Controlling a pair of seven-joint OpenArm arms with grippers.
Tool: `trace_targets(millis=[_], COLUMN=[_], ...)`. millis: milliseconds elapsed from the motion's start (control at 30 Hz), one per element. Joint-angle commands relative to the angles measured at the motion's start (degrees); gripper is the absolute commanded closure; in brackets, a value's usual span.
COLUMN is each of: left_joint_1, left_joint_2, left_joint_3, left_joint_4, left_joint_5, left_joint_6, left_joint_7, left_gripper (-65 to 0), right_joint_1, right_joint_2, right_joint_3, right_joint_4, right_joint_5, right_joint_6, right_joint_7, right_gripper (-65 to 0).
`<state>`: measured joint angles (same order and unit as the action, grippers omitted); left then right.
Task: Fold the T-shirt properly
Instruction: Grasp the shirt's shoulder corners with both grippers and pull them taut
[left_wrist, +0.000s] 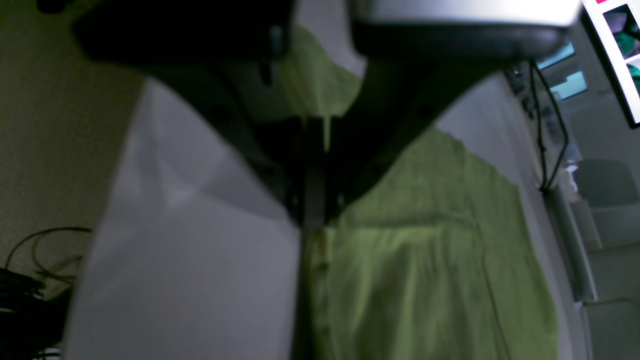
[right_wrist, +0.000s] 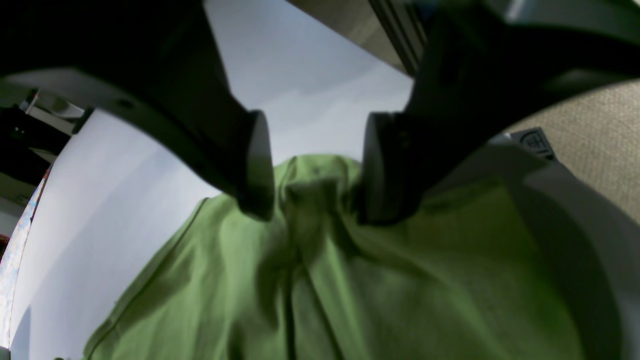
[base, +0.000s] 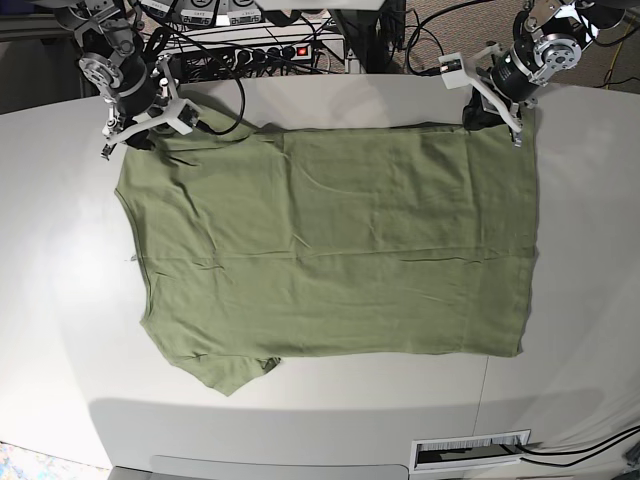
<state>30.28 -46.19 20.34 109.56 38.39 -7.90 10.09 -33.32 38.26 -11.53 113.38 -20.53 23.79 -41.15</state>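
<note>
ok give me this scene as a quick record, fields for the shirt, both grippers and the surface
garment: T-shirt, olive green, spread flat, one short sleeve visible at the near left in the base view
left gripper: shut on the T-shirt's far edge, at the base view's top right corner
right gripper: open, fingers either side of a bunched fold of fabric at the top left corner
surface: white table
fold state: not yet folded

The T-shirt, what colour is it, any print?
Plain olive green T-shirt, no print; base view shows it best.
</note>
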Motion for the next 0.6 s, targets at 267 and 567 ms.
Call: trace_targets(millis=[267, 567], left_joint_1=[-0.13, 0.57], left_joint_2=[-0.79, -0.79], left_joint_3=[-0.31, -0.31], left_joint_4=[0.96, 0.98], left_joint_5=[0.39, 0.42], left_joint_6=[0.85, 0.87], left_joint_7=[-0.63, 0.66], left_gripper=[0.0, 0.0], right_joint_1=[-1.01, -6.16], right_joint_2=[0.5, 0.48], right_joint_3=[-0.7, 0.31], right_joint_4=[4.85, 11.65], right_joint_5=[2.73, 2.43], right_joint_6=[2.93, 2.95], right_joint_7=[-10.54, -10.99], right_gripper=[0.0, 0.0])
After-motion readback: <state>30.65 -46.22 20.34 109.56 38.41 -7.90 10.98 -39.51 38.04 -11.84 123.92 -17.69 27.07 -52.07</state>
